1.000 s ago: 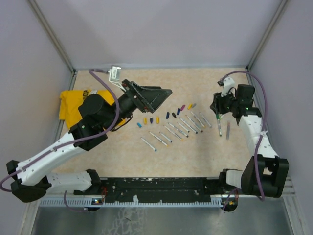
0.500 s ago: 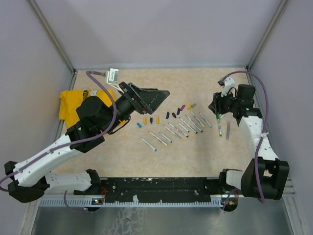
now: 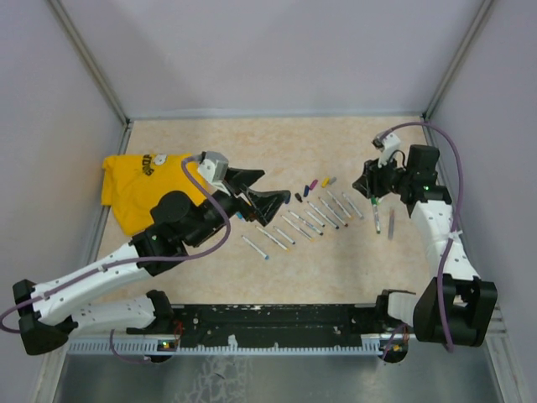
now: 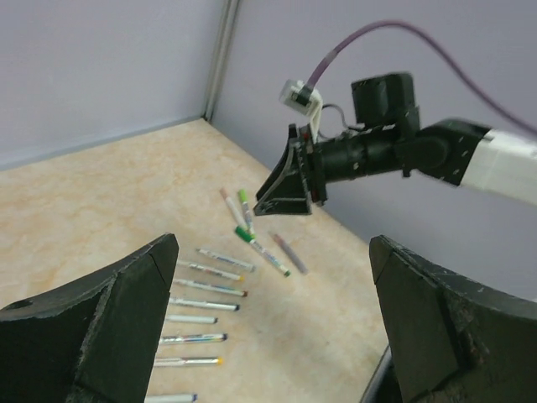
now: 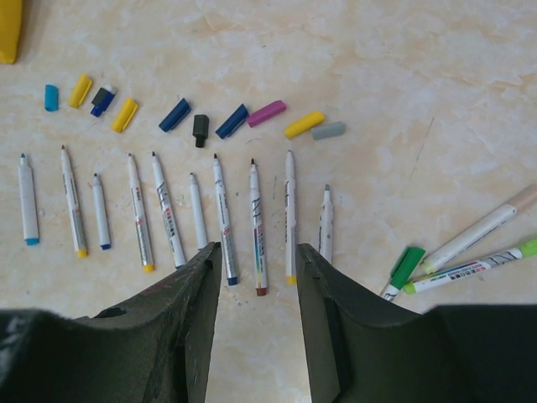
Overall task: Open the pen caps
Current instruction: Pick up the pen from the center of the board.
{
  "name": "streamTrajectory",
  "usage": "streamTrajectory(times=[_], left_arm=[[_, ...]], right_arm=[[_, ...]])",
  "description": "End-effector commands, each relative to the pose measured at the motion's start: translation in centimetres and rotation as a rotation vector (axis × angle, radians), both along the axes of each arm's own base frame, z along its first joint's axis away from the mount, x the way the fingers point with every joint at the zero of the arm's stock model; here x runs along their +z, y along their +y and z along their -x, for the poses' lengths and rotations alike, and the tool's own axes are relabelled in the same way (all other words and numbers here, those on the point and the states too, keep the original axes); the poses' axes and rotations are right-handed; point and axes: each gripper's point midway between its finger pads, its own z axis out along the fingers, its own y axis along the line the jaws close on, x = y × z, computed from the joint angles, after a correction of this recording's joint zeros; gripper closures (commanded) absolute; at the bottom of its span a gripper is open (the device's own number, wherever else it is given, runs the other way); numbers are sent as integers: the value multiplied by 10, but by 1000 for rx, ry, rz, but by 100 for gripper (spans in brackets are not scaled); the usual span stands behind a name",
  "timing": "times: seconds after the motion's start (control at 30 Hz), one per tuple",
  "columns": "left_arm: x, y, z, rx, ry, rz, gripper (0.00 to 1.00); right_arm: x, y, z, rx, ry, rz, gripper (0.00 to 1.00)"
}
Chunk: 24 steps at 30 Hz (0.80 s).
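Several loose pen caps (image 5: 232, 121) in blue, yellow, black, magenta and grey lie in a row on the table; a few show as pen caps (image 3: 313, 183) in the top view. Below them is a row of uncapped pens (image 5: 222, 222). Three pens with caps on, two of them green (image 5: 407, 267), lie at the right. My right gripper (image 5: 256, 252) hovers over the row's right end, jaws partly apart and empty. My left gripper (image 3: 270, 191) hangs wide open over the row's left end, holding nothing. In the left wrist view, the left gripper (image 4: 273, 243) faces the right gripper (image 4: 285, 189).
A yellow cloth (image 3: 134, 185) lies at the left of the table. Grey walls close off the back and both sides. A black rail (image 3: 268, 319) runs along the near edge between the arm bases. A grey pen (image 3: 391, 225) lies apart at the right.
My left gripper has swung down and forward toward the left end of the pen row, hiding some caps from above. The right arm has barely moved.
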Motion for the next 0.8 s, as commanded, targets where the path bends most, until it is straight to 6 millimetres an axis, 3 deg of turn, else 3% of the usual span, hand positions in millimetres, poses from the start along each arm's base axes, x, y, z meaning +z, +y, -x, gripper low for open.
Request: streamTrajectory(times=[0.0,0.33,0.77], left_arm=[[-40,3,-3,17,-103,-179,0],[-128,16,-27,149,-124,-361,0],[-193,47,-75,265,53,-462,0]], right_arm=[[10,5,3,61,-41,-1,59],[-28,-5,5,94,52,87,58],[-48,-23,-3,27,82,166,58]])
